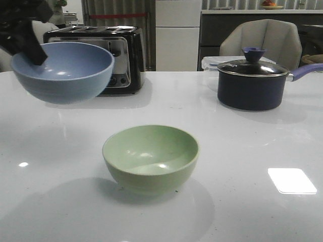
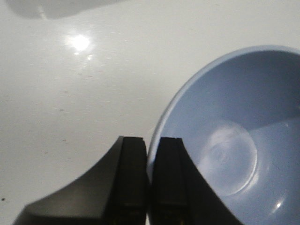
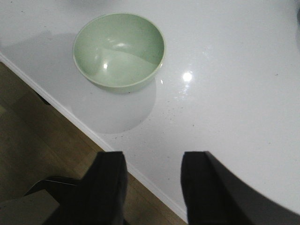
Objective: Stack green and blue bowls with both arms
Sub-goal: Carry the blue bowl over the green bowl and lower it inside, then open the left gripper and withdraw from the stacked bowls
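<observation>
while the blue bowl [image 1: 63,71] hangs in the air over the left side of the white table [image 1: 252,151], the left gripper [image 2: 150,187] is pinched tight on its rim, one finger inside and one outside. the green bowl [image 1: 150,159] sits upright on the table near the front edge, well apart from the blue one. the right gripper [image 3: 152,187] hovers over the table's edge, jaws spread, holding nothing. behind stand a toaster [image 1: 113,58] and a dark saucepan [image 1: 252,83].

A home kitchen: a white counter [image 1: 252,212] carries a toaster [image 1: 108,55] and, well to its right, a lidded saucepan [image 1: 252,83]; behind the saucepan are a chair [image 1: 262,40] and cabinets [image 1: 174,30].
</observation>
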Controlling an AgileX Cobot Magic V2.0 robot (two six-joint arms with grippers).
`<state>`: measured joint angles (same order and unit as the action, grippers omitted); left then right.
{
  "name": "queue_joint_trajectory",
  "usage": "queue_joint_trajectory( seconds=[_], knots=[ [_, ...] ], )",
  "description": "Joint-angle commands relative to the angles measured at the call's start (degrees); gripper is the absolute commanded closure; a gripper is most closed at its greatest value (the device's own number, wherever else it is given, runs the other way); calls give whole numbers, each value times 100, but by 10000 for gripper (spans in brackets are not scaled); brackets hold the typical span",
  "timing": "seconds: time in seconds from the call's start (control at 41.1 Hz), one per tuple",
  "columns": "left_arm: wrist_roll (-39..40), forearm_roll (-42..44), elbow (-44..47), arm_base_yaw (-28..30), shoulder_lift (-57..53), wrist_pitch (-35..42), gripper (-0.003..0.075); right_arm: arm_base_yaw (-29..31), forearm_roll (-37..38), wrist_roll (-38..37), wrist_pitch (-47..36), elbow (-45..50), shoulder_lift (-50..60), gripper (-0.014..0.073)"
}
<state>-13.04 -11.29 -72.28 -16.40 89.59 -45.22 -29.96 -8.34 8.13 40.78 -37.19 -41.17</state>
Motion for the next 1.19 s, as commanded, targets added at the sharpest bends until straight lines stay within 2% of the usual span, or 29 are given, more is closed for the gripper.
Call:
queue_joint_trajectory(
  seconds=[0.0,0.097,0.39,0.999,1.096,1.169],
  knots=[
    [-229,-495,-202,-359,-233,18,627,-26,14,56,-346,-162,30,188],
    [-309,-759,-202,-734,-164,56,627,-26,14,56,-346,-162,30,188],
    [-309,-677,-301,-1583,310,435,627,-26,14,56,-346,-162,30,188],
    [-309,-348,-313,-1649,1117,948,626,-26,14,56,-346,-162,30,188],
    [-309,-382,-313,-1649,1209,938,565,-26,14,56,-346,-162,30,188],
    [-309,-399,-313,-1649,1238,927,481,-26,14,56,-346,-162,30,188]
  ],
)
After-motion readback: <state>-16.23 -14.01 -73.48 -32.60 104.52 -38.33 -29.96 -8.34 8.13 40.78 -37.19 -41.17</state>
